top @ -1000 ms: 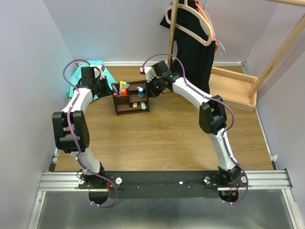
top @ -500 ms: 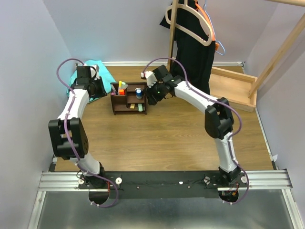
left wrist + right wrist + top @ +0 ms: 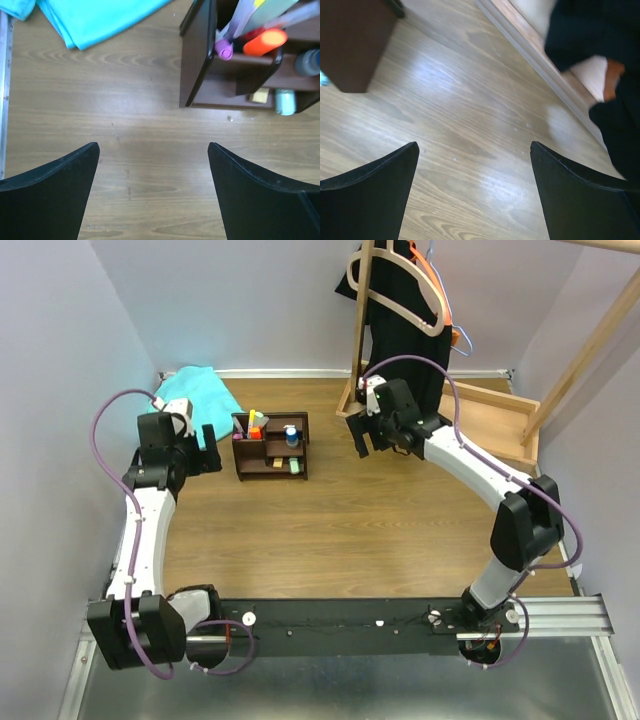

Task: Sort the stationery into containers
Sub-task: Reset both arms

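Finishing sort: markers [image 3: 264, 42] upright in organizer [image 3: 197, 60] tall end slot; left gripper [image 3: 152, 150], right gripper [image 3: 472, 147] both spread wide, empty, apart from organizer; judged best: raise arms straight up, avoid clipping marker tips

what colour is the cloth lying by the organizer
The cloth is turquoise, clearest in the left wrist view.

The right gripper [image 3: 474, 146] points down at a wood-grain table [image 3: 470, 100], its two dark fingers [image 3: 370, 195] spread wide with nothing between them. A dark brown organizer [image 3: 355, 40] fills the upper left corner. A pale tray edge [image 3: 530, 50] runs diagonally toward black cloth [image 3: 590, 30] at the right.
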`<state>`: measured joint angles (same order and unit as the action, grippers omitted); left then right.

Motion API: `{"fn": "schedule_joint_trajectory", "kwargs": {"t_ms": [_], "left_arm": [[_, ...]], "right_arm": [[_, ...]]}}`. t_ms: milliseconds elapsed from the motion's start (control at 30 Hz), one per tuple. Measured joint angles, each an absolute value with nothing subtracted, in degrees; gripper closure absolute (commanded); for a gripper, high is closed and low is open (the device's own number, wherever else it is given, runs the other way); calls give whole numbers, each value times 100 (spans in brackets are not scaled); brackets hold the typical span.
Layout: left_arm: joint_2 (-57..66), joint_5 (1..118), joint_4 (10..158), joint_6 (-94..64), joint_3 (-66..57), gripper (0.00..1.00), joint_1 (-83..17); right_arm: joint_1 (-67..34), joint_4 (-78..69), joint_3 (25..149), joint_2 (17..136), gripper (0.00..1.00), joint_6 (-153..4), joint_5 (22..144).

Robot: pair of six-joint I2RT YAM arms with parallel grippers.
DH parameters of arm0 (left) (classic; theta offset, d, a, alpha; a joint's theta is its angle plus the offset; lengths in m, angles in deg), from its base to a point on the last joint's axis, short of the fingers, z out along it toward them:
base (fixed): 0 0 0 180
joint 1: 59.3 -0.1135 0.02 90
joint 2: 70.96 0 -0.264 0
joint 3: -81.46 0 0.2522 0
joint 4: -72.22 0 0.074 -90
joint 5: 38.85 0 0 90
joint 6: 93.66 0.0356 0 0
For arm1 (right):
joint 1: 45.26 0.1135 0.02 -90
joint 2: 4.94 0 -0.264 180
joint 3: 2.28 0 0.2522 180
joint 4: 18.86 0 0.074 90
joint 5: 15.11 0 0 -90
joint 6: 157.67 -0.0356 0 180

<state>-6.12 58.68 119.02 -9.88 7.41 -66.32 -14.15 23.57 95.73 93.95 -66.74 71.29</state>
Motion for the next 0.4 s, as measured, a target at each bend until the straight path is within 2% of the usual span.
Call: {"fn": "schedule_joint_trajectory", "kwargs": {"t_ms": [200, 400], "left_arm": [[-1132, 5872, 11836, -861, 1694, 1, -6630], [-975, 5901, 11819, -855, 1676, 1, -6630]], "right_arm": [[-1404, 2272, 8974, 9004, 0, -6794, 6557], [-1404, 2084, 8817, 8720, 0, -6698, 6441]]}}
